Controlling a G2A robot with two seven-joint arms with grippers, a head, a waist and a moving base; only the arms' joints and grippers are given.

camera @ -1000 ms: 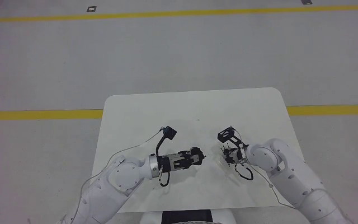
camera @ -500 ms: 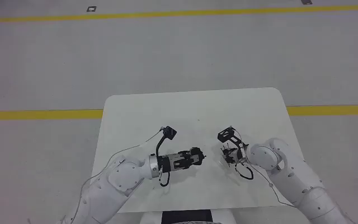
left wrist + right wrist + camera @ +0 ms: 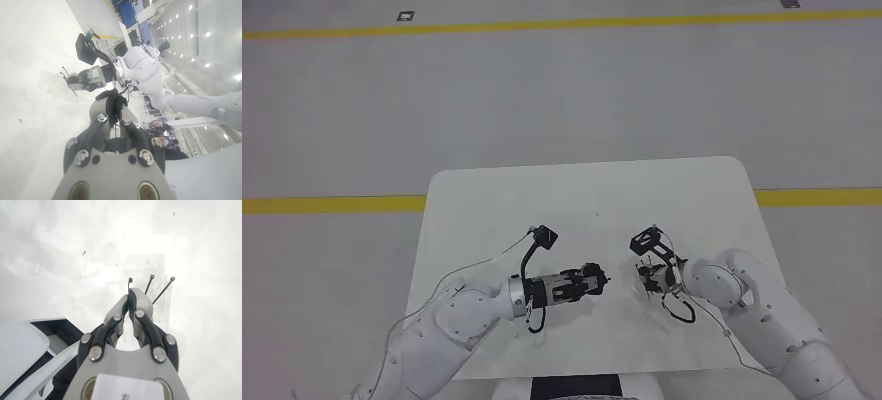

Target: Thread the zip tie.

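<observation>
Holding zip tie [image 3: 129, 285] clamped in right jaws, head proud, at clear holder [image 3: 167, 306], between desk [image 3: 542, 200] centre and right edge. Gripping black bundle [image 3: 113, 108] in closed left jaws. Keep head steady; align tail squarely.

Only a small change: the right arm [image 3: 720, 283] has moved its elbow a little inward, toward the middle of the desk [image 3: 542, 200].

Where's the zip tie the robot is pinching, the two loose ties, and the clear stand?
Pinched zip tie [image 3: 129, 287]: right wrist view, on its strap below the head.
Loose ties [image 3: 148, 285]: right wrist view, mid-strap of the nearer one.
Clear stand [image 3: 168, 303]: right wrist view, its side wall.
</observation>
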